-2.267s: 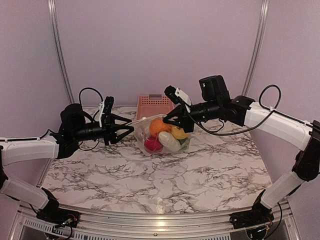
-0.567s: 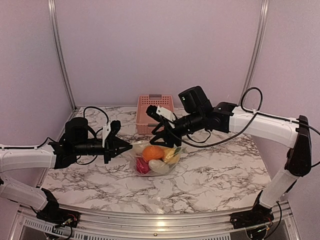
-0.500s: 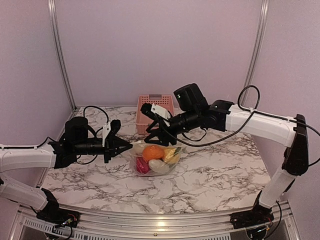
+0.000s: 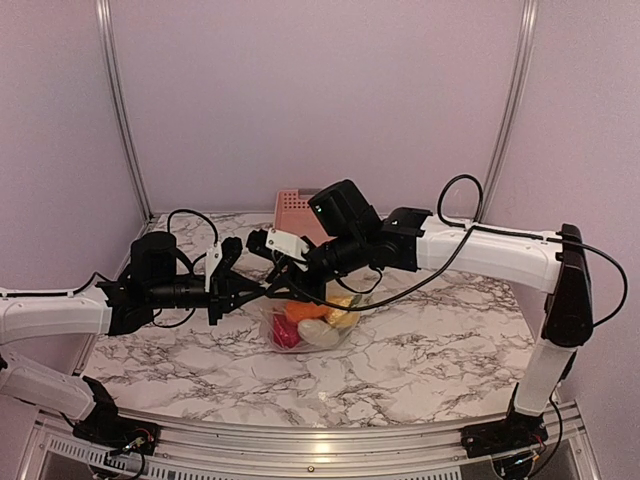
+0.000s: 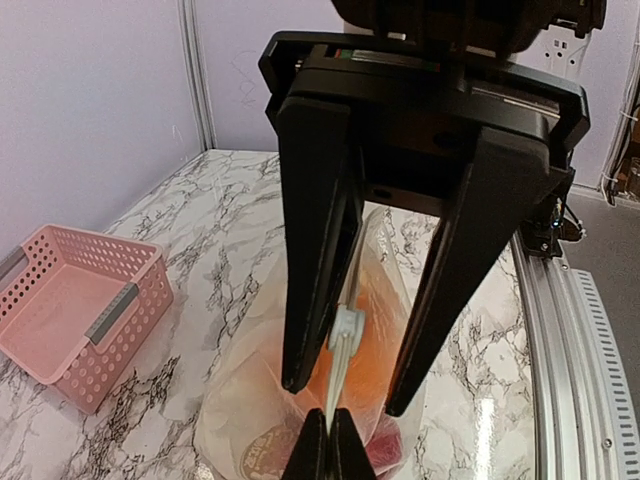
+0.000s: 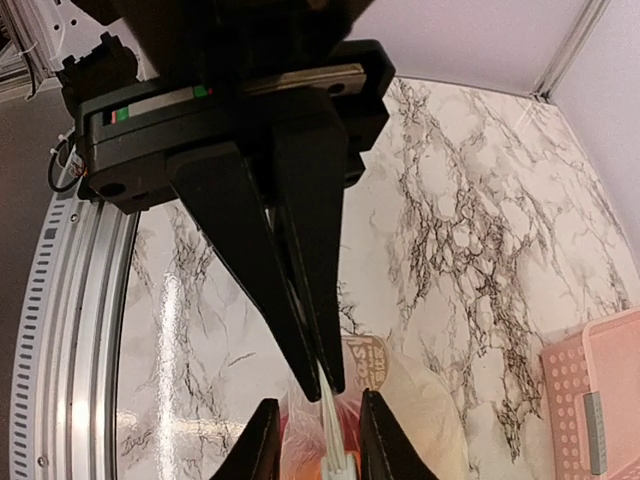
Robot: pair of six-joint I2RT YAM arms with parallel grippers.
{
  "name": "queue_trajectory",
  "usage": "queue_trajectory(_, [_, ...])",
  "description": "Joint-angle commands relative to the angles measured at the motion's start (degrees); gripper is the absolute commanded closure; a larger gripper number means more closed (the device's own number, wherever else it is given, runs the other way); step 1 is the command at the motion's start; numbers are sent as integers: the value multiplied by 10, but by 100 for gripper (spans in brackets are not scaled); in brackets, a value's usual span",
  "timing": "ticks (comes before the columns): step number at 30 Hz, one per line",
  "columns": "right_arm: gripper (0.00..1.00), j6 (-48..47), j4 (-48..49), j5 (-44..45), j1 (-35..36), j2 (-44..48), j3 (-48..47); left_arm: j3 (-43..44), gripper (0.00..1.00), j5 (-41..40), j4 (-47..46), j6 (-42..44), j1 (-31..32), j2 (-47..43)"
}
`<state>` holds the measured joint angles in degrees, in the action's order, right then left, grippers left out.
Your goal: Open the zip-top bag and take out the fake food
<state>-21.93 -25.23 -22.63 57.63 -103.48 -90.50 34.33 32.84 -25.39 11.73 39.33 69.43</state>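
The bag stands on the tabletop near the basket, with the food inside it. The left jaws are clenched on the bag's raised white zip edge. The right jaws are spread apart and straddle that same edge from the opposite side.

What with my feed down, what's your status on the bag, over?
Left gripper shut on top strip of zip-top bag. Right gripper open, straddling that strip. Fake food inside. Pink basket stands apart.
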Motion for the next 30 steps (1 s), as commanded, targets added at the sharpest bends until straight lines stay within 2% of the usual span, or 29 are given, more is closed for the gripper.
queue_trajectory(1, [80, -5, -4, 28, -1, 8, -5, 10, 100, -10, 5, -6, 1, -9])
queue_trajectory(4, [87, -3, 0, 36, -1, 14, 4, 10, 100, -17, 6, -9, 1, -11])
queue_trajectory(8, [91, -5, -3, 45, -6, 20, 12, 4, 100, -32, 2, -11, 0, -23])
queue_trajectory(16, [94, 1, 4, 43, -21, 52, 45, -8, 100, -59, -12, -33, -17, -36])
queue_trajectory(30, [94, 12, 1, 44, -56, 108, 129, -12, 100, -73, -22, -54, -56, -38])
